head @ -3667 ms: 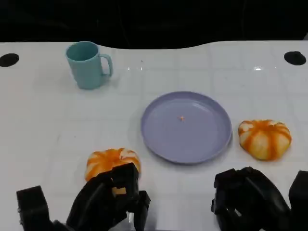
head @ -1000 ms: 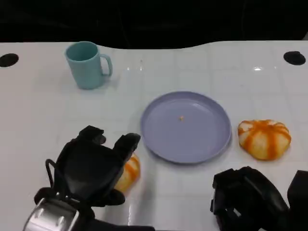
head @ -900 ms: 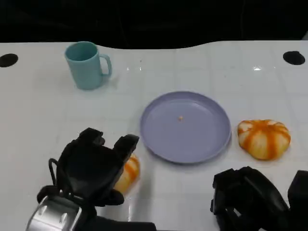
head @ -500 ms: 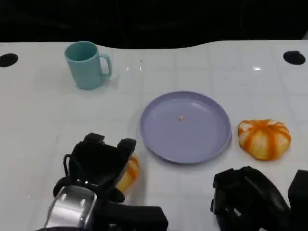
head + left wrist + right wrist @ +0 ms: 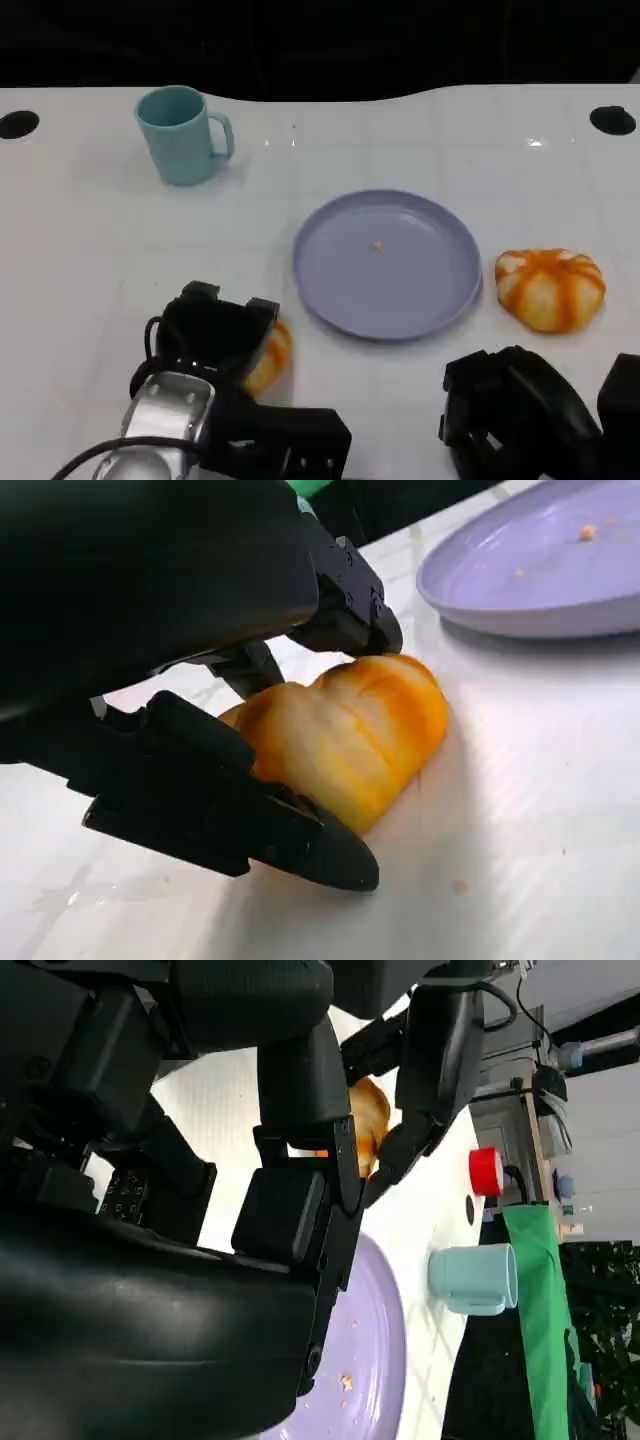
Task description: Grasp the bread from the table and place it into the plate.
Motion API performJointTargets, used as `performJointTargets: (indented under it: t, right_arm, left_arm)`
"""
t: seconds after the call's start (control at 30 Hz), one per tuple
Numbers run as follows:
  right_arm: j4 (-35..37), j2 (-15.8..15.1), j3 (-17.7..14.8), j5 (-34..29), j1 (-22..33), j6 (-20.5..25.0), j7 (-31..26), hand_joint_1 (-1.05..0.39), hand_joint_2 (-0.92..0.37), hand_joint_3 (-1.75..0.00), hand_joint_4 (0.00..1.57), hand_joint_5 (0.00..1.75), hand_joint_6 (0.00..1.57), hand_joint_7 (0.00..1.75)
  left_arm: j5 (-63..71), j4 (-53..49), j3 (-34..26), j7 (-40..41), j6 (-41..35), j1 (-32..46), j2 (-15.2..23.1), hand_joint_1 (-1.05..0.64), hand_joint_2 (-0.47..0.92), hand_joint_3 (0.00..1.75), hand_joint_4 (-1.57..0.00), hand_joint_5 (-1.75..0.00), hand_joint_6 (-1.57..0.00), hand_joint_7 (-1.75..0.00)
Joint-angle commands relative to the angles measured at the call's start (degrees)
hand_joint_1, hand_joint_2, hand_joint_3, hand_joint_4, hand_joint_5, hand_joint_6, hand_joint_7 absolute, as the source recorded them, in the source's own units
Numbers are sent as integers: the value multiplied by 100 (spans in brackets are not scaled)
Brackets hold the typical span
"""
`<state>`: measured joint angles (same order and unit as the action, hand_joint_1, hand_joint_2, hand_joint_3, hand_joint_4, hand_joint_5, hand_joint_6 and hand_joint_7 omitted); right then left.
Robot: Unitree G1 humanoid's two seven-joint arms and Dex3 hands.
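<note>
While the left hand (image 5: 212, 335) clamps its fingers (image 5: 240, 820) around the orange-striped bread (image 5: 345, 735), that bread sits on the white worktop (image 5: 100, 250) just beside the purple plate (image 5: 450, 300). Second bread (image 5: 550, 288) lies at the plate's other side. Teal mug (image 5: 182, 134) far back. Right hand (image 5: 515, 415) low, fingers curled in, holding nothing.

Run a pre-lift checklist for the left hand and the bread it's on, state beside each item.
1. Left hand over the bread: ok.
2. Fingers on both sides of the bread: ok; firmness cannot tell.
3. Bread off the table: not ok, it sits on it.
4. Plate free to receive bread: ok, a few crumbs.
5. Right hand off the route to the plate: ok, low by the near edge.
6. Cup out of the way: ok.
</note>
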<state>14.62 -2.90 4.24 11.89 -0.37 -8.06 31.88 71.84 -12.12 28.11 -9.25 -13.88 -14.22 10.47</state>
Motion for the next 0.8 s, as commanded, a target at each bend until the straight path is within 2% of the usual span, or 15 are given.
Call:
performJointTargets:
  t: [0.03,0.13,0.2,0.3,0.37,0.47,0.57,0.6,0.67,0.73,0.8]
  right_arm:
    - [-74,-73,-67,99,20,76,17,-105,1,-140,153,131,157,101]
    - [-4,-72,-80,121,-9,29,55,-105,1,-141,153,131,157,101]
    - [27,-83,-71,68,-24,-31,39,-105,1,-141,153,131,157,101]
    - [2,-100,-53,-6,-16,-67,3,-105,-1,-141,153,131,157,101]
    - [6,-83,-65,24,-16,-54,12,-105,-1,-140,153,131,157,101]
    - [22,-70,-77,81,-23,-9,47,-105,0,-140,153,131,157,101]
    - [46,-72,-74,48,-40,-21,16,-105,0,-140,153,131,157,102]
    - [52,-72,-75,48,-44,-23,17,-105,0,-140,153,131,157,102]
    - [54,-70,-78,51,-47,-18,13,-105,0,-140,153,131,157,102]
    - [62,-69,-85,64,-51,-15,20,-105,0,-141,153,132,157,102]
    - [92,-56,-103,109,-66,-6,44,-105,0,-141,153,132,157,102]
  left_arm:
    - [-273,-497,62,728,81,-111,71,-45,83,4,-49,-156,-60,-8]
    - [-584,-870,31,1584,386,-167,89,-35,85,5,-56,-169,-75,-14]
    - [-713,-1168,61,2003,548,-251,126,-31,85,13,-63,-172,-82,-26]
    - [-754,-1546,178,2295,622,-409,202,-33,63,67,-72,-173,-78,-66]
    - [-753,-1678,250,2433,611,-468,230,-35,62,74,-77,-174,-82,-75]
    - [-579,-1933,450,2677,493,-595,268,-39,69,65,-84,-175,-92,-74]
    - [-521,-2306,593,3298,482,-722,249,-42,71,66,-88,-175,-95,-67]
    - [-541,-2447,618,3560,508,-759,230,-41,65,77,-91,-175,-98,-74]
    - [-603,-2738,662,4088,585,-835,191,-41,62,86,-93,-175,-98,-78]
    - [-720,-3001,666,4628,753,-904,151,-37,51,101,-96,-175,-95,-97]
    - [-842,-3229,662,5147,964,-972,121,-33,41,115,-99,-175,-88,-125]
